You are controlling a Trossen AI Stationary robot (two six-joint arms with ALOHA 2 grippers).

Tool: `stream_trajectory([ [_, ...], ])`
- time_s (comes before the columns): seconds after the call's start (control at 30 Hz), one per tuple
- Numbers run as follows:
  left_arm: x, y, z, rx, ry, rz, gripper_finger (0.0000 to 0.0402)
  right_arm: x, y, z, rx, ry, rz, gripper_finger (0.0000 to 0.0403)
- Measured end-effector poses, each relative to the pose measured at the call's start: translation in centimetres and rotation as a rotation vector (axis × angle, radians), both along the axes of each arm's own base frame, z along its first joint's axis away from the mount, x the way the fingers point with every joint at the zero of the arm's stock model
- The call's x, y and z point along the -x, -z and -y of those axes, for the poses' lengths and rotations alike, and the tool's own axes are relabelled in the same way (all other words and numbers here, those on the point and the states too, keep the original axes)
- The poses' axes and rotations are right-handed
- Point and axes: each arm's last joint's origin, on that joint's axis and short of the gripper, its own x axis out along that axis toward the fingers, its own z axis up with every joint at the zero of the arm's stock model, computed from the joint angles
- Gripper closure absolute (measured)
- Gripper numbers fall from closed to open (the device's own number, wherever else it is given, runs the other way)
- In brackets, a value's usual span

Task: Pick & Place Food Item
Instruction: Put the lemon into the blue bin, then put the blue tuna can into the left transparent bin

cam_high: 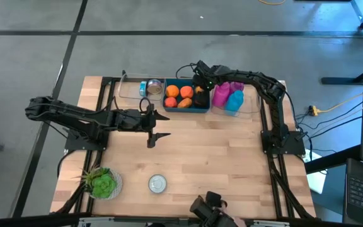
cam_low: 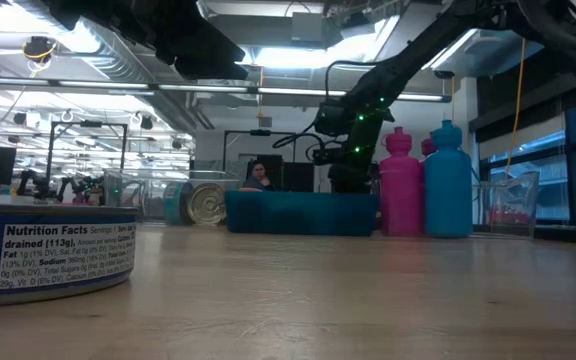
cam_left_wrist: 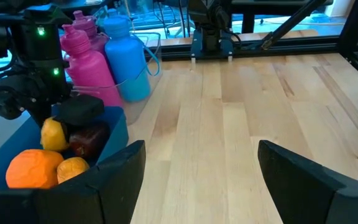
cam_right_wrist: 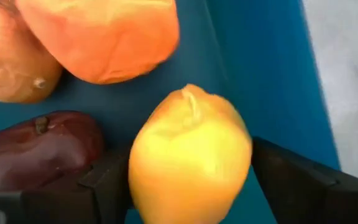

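Right gripper (cam_right_wrist: 188, 180) fingers spread apart, one dark finger (cam_right_wrist: 297, 186) on each side of a yellow fruit (cam_right_wrist: 188, 158); contact with the fruit can't be told, so grip vs. release unclear. Yellow fruit sits inside the blue bin (cam_high: 186, 98), right gripper down in the bin's end nearest the bottles. Beside the fruit in the bin: dark red fruit (cam_right_wrist: 39, 149), a large orange fruit (cam_right_wrist: 104, 34), another orange piece (cam_right_wrist: 8, 62). Right arm (cam_high: 266, 88) reaches over the bottles into the bin.

Pink bottle (cam_high: 220, 93) and blue bottle (cam_high: 234, 101) stand just beside the bin, in a clear tray (cam_high: 251, 104). A can on its side (cam_high: 153, 87) lies just beside the bin's other end, in another clear tray (cam_high: 130, 88).

Left gripper (cam_high: 153, 129) fingers (cam_left_wrist: 303, 174) released, wide apart, nothing between them, above bare wooden table (cam_high: 219, 157), near the bin on its front side.

Well apart from the bin, at the table's front edge: a tin can (cam_high: 157, 183) and a green potted plant (cam_high: 102, 183).
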Motion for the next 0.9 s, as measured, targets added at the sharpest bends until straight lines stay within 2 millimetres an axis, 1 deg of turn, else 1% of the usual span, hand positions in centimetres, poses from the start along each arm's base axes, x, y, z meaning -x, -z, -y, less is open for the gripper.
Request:
stream_trajectory([
  [0.1,0.0,0.0,0.0,-0.003,0.001,-0.001,0.0103,0.1,-0.3,0.0,0.021,0.012,-0.030,0.0094],
  [0.17,0.0,0.0,0.0,-0.005,0.000,-0.001,0.0103,0.0,-1.1,0.2,0.026,0.016,-0.039,0.0091],
  [0.3,0.0,0.0,0.0,-0.006,-0.002,-0.001,0.0105,-0.5,-3.4,0.3,0.025,0.014,-0.038,0.0090],
  [0.43,0.0,0.1,0.0,-0.006,-0.003,-0.007,0.0103,-1.6,-5.9,0.1,0.055,0.013,0.017,0.0090],
  [0.53,0.1,0.3,0.0,-0.024,-0.007,-0.036,0.0103,-2.4,-8.1,-0.4,0.090,0.021,0.120,0.0090],
  [0.6,0.2,0.5,-0.1,-0.038,-0.025,-0.055,0.0104,-2.7,-9.8,-1.0,0.093,0.011,0.237,0.0089],
  [0.7,0.3,0.6,-0.2,-0.060,-0.074,-0.074,0.0105,-2.6,-12.8,-2.2,0.109,-0.003,0.429,0.0089],
  [0.8,0.4,0.6,-0.3,-0.084,-0.088,-0.083,0.0104,-1.7,-15.5,-3.9,0.156,-0.004,0.583,0.0089],
  [0.9,0.6,0.3,-0.3,-0.093,-0.085,-0.070,0.0105,-0.1,-17.4,-6.1,0.181,-0.029,0.691,0.0089],
])
